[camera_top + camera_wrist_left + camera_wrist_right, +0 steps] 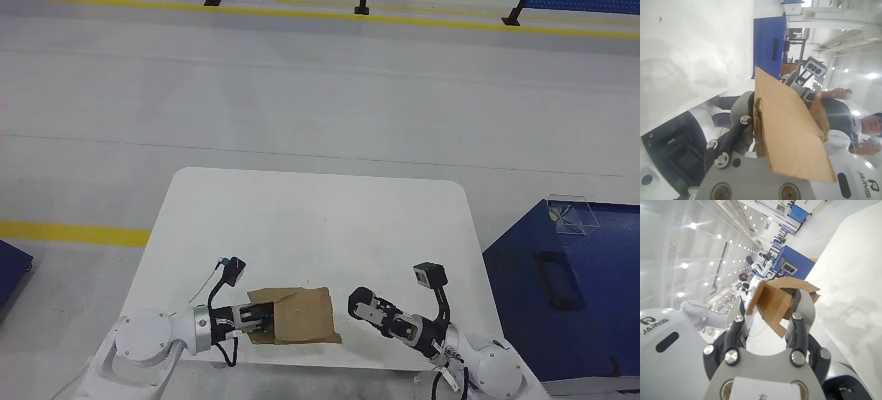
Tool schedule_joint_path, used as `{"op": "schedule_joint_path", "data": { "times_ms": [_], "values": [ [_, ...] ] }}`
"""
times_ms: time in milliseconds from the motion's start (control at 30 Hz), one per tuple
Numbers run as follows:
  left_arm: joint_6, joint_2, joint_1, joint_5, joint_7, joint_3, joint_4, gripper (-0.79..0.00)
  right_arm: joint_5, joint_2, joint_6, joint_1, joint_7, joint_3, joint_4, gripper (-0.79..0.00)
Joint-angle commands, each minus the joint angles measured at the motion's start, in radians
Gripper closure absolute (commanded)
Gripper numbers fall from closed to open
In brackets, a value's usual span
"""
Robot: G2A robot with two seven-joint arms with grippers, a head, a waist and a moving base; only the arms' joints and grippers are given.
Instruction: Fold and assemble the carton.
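Looking down in the top view, we saw the carton [300, 315] held partly folded in the air above the front edge of the white tabletop [300, 220]. The left jaws were clenched on the carton's left edge. The right jaws stood just beside its right edge with a small gap between, spread apart and gripping nothing. A blue cabinet [570, 290] stood on the floor off the tabletop's right side.

In the left wrist view, a flat brown panel of the carton [791, 128] ran out from between the left jaws. One grey finger [743, 111] pressed against its ragged corrugated edge, and the cardboard hid the other. A white housing [857, 170] carried a printed logo and a word in dark letters, which we noted without reading off.

In the right wrist view, the right jaws were released, with the fingers [803, 306] set wide. The carton [772, 302] sat beyond the fingertips, flaps splayed, and one finger overlapped its near corner in our line of sight. Whether they touched, we could not tell. A white housing [668, 336] beside the jaws bore the same kind of logo and lettering.
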State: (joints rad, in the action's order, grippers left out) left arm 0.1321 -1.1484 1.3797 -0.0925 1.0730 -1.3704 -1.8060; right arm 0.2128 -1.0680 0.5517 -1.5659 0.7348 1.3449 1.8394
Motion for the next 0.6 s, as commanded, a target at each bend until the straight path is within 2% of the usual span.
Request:
{"op": "schedule_joint_path", "data": {
  "times_ms": [0, 67, 100, 133, 200, 267, 367, 433, 567],
  "values": [
    [0.0, 0.0, 0.0, 0.06, 0.0, 0.0, 0.0, 0.0, -0.01, 0.0, -0.001, 0.0, 0.001, -0.001, -0.001, -0.785],
    [0.002, 0.0, 0.002, 0.058, -0.001, 0.004, 0.0, 0.0, -0.01, 0.0, -0.001, 0.0, 0.001, -0.001, -0.001, -0.785],
    [0.042, -0.002, 0.009, 0.038, -0.011, 0.016, 0.009, 0.0, -0.019, 0.0, -0.009, 0.001, -0.018, 0.004, -0.001, -0.785],
    [0.094, -0.005, 0.004, 0.007, -0.035, 0.02, 0.011, 0.0, -0.042, -0.001, -0.017, 0.001, -0.051, 0.011, 0.003, -0.785],
    [0.188, -0.01, -0.009, -0.1, 0.005, 0.044, 0.027, 0.0, -0.081, -0.003, -0.036, -0.004, -0.127, 0.027, 0.007, -0.785],
    [0.341, -0.019, -0.045, -0.303, 0.033, 0.036, 0.099, 0.0, -0.107, -0.005, -0.05, -0.009, -0.199, 0.049, 0.007, -0.785],
    [0.524, -0.03, -0.116, -0.497, 0.073, 0.056, 0.231, 0.0, -0.131, -0.007, -0.054, -0.024, -0.254, 0.058, 0.012, -0.785],
    [0.548, -0.033, -0.164, -0.515, 0.067, 0.095, 0.272, 0.0, -0.13, -0.007, -0.054, -0.031, -0.251, 0.059, 0.003, -0.785],
    [0.504, -0.03, -0.2, -0.493, 0.104, 0.132, 0.305, 0.0, -0.194, -0.008, -0.07, -0.031, -0.263, 0.053, -0.017, -0.785]
  ]
}}
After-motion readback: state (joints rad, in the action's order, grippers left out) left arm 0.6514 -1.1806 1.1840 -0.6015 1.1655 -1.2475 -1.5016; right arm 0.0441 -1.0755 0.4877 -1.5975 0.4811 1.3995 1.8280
